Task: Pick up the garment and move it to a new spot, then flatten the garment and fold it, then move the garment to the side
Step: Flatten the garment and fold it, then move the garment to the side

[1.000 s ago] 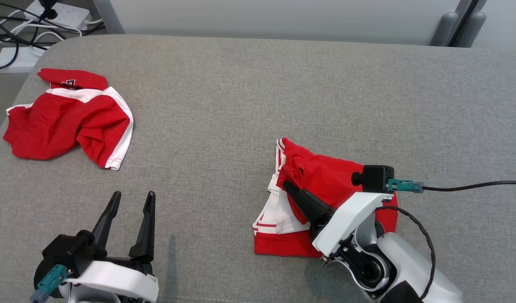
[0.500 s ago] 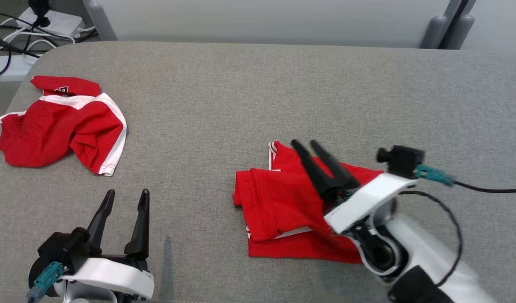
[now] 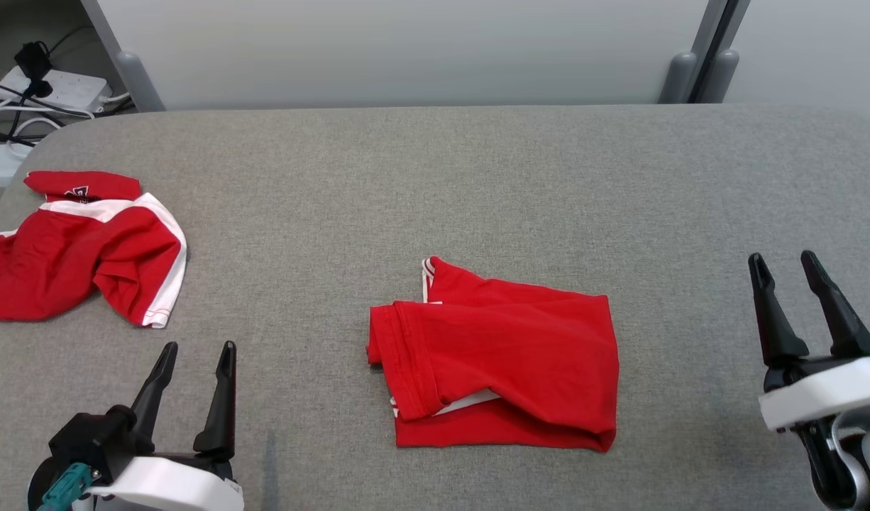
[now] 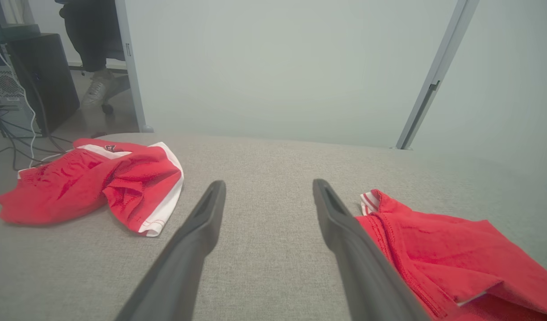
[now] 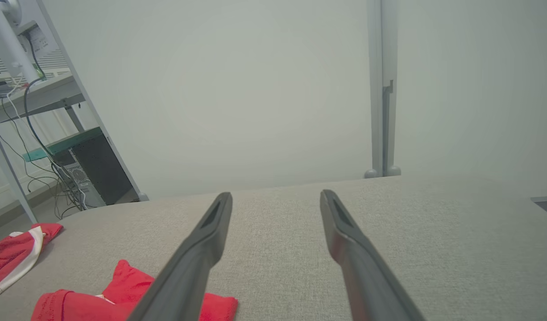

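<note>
Folded red garment (image 3: 499, 362) lies on a grey worktop (image 3: 435, 184) between two open, empty grippers.

The garment sits near the worktop's front middle, folded into a rough rectangle with its longer side running left to right in the head view and a white-striped corner poking out at its far left. The left gripper (image 3: 199, 345) hovers to its left and the right gripper (image 3: 781, 257) to its right, both with fingers spread, pointing away from the robot and holding nothing. Neither looks clearly nearer. The fold appears done, so moving the garment aside is probably next. A crumpled red-and-white cloth (image 3: 80, 248) lies well apart at the far left edge.
</note>
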